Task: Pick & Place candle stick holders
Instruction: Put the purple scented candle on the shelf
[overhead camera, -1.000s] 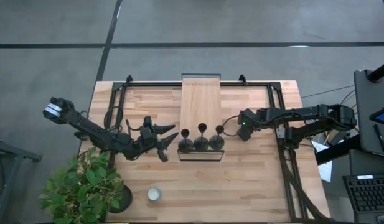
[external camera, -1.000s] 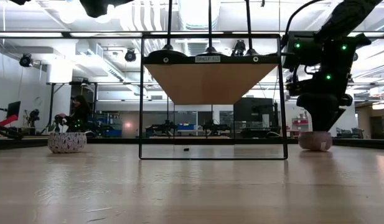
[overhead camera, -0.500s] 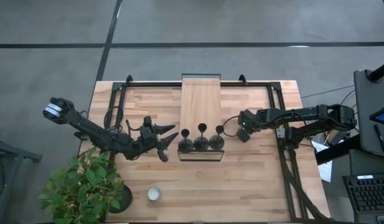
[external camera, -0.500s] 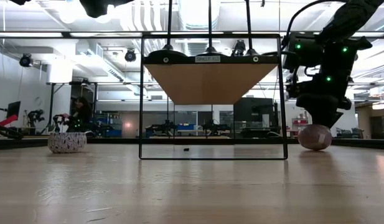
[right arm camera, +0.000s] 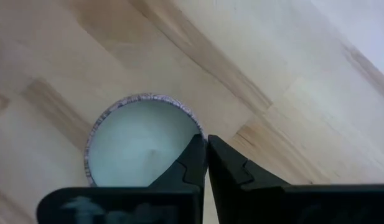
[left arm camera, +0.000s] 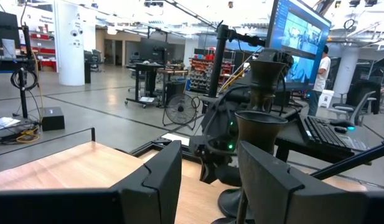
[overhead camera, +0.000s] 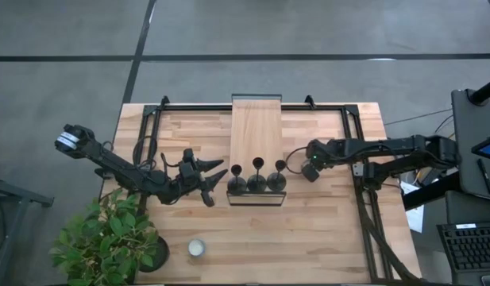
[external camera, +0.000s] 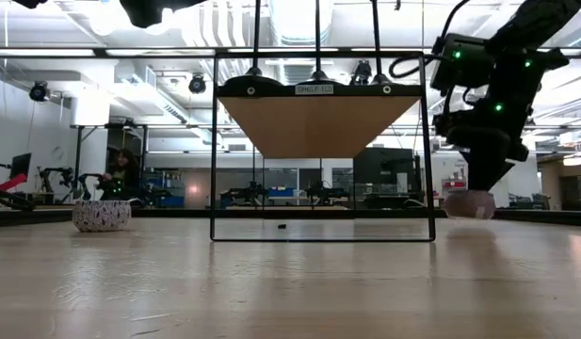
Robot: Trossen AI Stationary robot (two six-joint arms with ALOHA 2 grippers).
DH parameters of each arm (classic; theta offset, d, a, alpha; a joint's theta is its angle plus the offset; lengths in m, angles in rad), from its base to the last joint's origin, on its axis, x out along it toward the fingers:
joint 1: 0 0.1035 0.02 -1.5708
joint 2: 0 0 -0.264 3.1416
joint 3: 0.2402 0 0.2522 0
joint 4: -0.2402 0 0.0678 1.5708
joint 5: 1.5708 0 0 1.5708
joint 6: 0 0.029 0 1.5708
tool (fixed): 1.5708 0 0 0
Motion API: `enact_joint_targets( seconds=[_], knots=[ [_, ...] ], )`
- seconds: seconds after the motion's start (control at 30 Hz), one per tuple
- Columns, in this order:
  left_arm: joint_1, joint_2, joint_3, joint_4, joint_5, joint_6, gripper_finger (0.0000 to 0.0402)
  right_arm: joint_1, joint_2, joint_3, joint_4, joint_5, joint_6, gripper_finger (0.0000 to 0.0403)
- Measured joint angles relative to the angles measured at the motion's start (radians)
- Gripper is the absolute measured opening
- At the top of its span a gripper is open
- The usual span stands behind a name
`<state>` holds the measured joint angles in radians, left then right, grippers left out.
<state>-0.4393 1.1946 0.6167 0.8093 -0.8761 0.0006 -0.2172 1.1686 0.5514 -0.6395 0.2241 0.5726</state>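
Three black candle stick holders (overhead camera: 256, 176) stand in a row by their disc bases on the near end of a raised wooden board (overhead camera: 256, 127). Their stems show in the low view (external camera: 316, 38). My left gripper (overhead camera: 218, 181) is open, level, just left of the row. In the left wrist view the nearest holder (left arm camera: 260, 124) stands beyond its fingers (left arm camera: 210, 180). My right gripper (overhead camera: 306, 168) points down, right of the row, shut at the rim of a small round cup (right arm camera: 139, 146) with pale contents. This cup also shows in the low view (external camera: 469, 202). My right gripper comes from above, pointing down, onto the cup's rim (right arm camera: 196, 132). One finger (right arm camera: 188, 162) lies over the cup's inside and the other just outside it, so the rim appears pinched at the fingertips. I cannot tell whether the cup's bottom is on the table.
A black wire frame (external camera: 318, 235) carries the sloping board. A second small cup (overhead camera: 196, 248) sits near the front edge, beside a potted plant (overhead camera: 109, 238). Black rails (overhead camera: 364, 199) run along the table's sides. A person sits far back in the room (external camera: 116, 174).
My right gripper has shifted slightly toward the board's frame. The cup under it has tipped and moved along with it, and it now shows a little higher in the low view. My left gripper has kept still.
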Motion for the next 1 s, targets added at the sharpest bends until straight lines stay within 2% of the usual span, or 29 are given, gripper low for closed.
enact_joint_targets(
  seconds=[0.37, 0.5, 0.6, 0.8, 1.0],
  knots=[
    [0.002, 0.0, 0.0, 0.0, 0.0, 0.0, 0.0154, 0.002, -0.063, 0.0, 0.0, -0.026, 0.001, 0.0008],
    [0.002, 0.0, 0.0, 0.0, 0.0, 0.0, 0.0154, 0.002, -0.082, 0.026, -0.012, 0.01, 0.0, 0.0008],
    [0.002, 0.0, 0.0, 0.0, 0.0, 0.003, 0.0154, 0.001, -0.091, 0.077, -0.03, 0.025, -0.005, 0.0008],
    [0.002, 0.0, 0.0, 0.0, 0.0, 0.002, 0.0154, -0.016, -0.07, 0.251, -0.202, 0.108, -0.035, 0.0008],
    [0.002, 0.0, 0.0, -0.006, 0.0, 0.002, 0.0154, -0.086, -0.034, 0.417, -0.241, 0.089, -0.138, 0.0008]
  ],
)
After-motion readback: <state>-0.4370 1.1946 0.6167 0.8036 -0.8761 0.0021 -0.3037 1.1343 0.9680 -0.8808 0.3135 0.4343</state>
